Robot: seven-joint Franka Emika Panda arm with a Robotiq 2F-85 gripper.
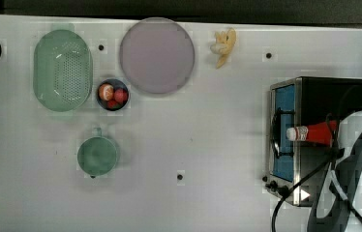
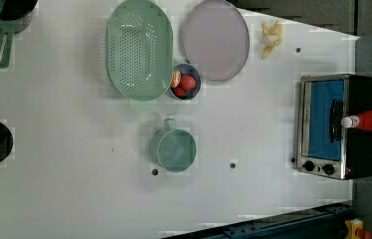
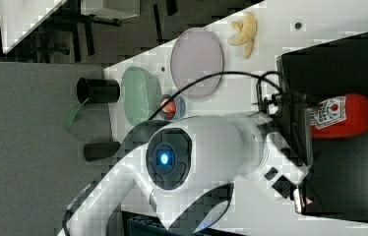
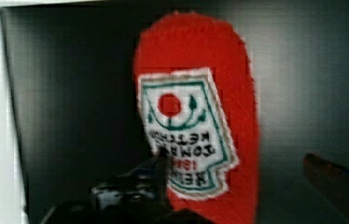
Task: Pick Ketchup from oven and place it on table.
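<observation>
The Ketchup (image 1: 312, 131), a red bottle with a white cap and a white-and-red label, lies on its side on the black top of the oven (image 1: 324, 94), its cap jutting over the glass-door side. The oven stands at the top view's right edge on the white table (image 1: 208, 135). My gripper (image 4: 234, 158) hovers open over the bottle's label end (image 4: 196, 93). One finger (image 4: 159, 172) shows beside the label and the other finger (image 4: 336, 179) stands well clear of the bottle. In the right view the white arm (image 3: 211, 147) reaches over the oven (image 3: 339, 59) to the Ketchup (image 3: 342, 115).
Across the table are a green colander (image 1: 63, 70), a lilac plate (image 1: 157, 55), a small bowl of fruit (image 1: 113, 94), a green cup (image 1: 97, 154) and a banana (image 1: 225, 46). Black cables (image 1: 295, 188) hang by the oven's knobs.
</observation>
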